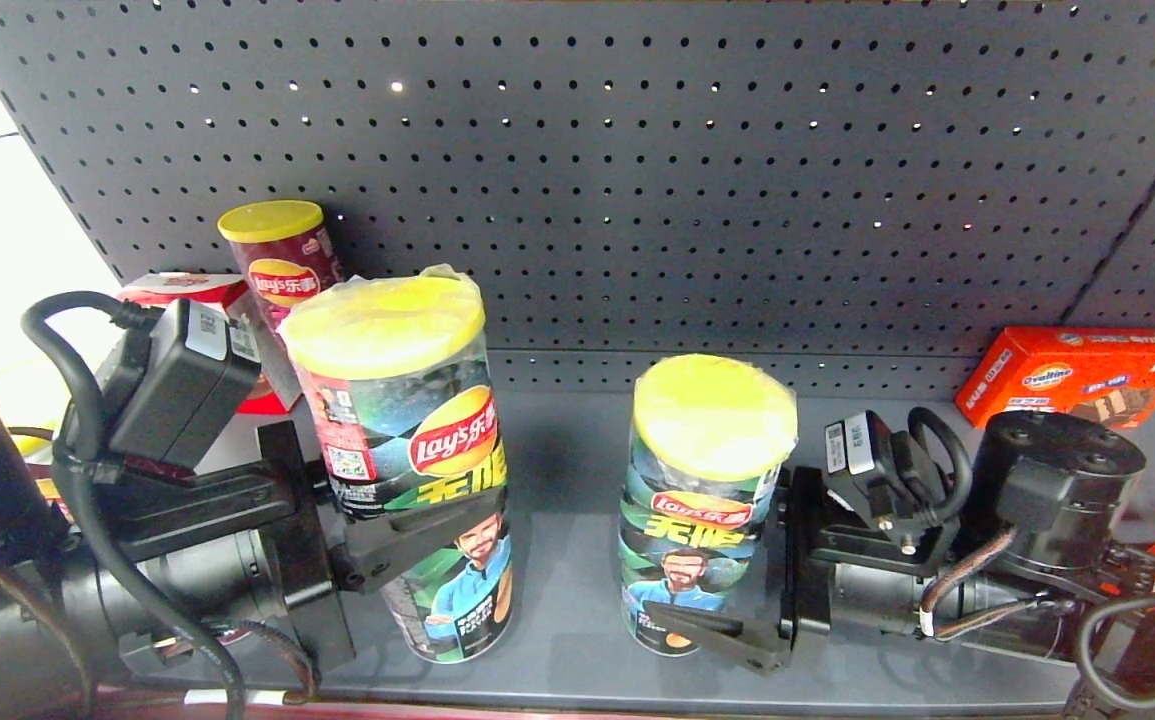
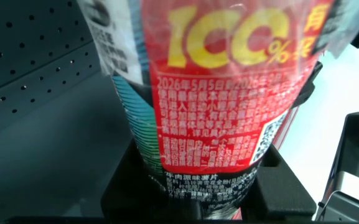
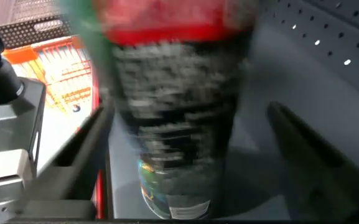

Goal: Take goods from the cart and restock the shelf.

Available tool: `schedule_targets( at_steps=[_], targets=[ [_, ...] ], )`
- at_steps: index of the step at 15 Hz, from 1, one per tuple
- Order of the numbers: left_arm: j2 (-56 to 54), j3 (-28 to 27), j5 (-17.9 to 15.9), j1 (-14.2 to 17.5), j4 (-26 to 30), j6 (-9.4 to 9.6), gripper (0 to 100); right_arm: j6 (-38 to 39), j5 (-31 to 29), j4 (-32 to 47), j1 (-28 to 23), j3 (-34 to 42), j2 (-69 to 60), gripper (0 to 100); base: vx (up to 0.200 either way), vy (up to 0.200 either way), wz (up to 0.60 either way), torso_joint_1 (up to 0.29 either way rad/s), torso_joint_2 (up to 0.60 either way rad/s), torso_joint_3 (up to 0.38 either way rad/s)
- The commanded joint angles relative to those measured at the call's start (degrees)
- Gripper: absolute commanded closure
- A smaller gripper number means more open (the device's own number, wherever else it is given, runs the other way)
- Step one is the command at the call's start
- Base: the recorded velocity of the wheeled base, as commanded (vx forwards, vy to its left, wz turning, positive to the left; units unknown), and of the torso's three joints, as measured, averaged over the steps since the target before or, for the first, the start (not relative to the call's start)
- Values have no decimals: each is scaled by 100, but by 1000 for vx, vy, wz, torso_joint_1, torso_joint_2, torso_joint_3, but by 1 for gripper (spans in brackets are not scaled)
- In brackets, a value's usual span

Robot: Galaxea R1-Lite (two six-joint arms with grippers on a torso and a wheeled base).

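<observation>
Left pincer [image 1: 422,535] is clamped on the left chip canister [image 1: 407,440] at mid-height. The canister is slightly tilted at the shelf [image 1: 567,480] front; cannot tell whether its base touches. Right pincer [image 1: 692,610] is spread, with fingers [image 3: 73,165] either side of the right chip canister [image 1: 702,500] and gaps showing. That canister stands upright on the shelf. At back left, a small maroon chip can [image 1: 282,265] sits beside a red-white box [image 1: 182,290]. An orange box [image 1: 1077,375] is far right.

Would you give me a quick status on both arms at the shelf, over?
Left gripper shut on left chip can. Right gripper open around right chip can, upright on shelf. Small red can behind, apart.
</observation>
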Motion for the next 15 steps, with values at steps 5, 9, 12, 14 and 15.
schedule_targets(
  at_steps=[5,9,12,14,15],
  targets=[
    [-17,-8,2,-1,-3,8,100,29,-27,59,-272,728,-1366,0,0,0,0,0,0,0],
    [-26,0,2,-1,-3,8,100,38,-159,525,-1011,1413,-3027,0,0,0,0,0,0,0],
    [-70,27,-7,-10,-3,8,100,284,-1504,1808,-1432,1501,-4758,0,0,0,0,0,0,0],
    [-184,71,-25,-18,-12,17,100,539,-2269,3012,-1441,1501,-6121,0,0,0,0,0,0,0],
    [-228,88,-34,-36,-12,35,100,547,-2427,3645,-1441,1510,-6710,0,0,0,0,0,0,0]
  ],
)
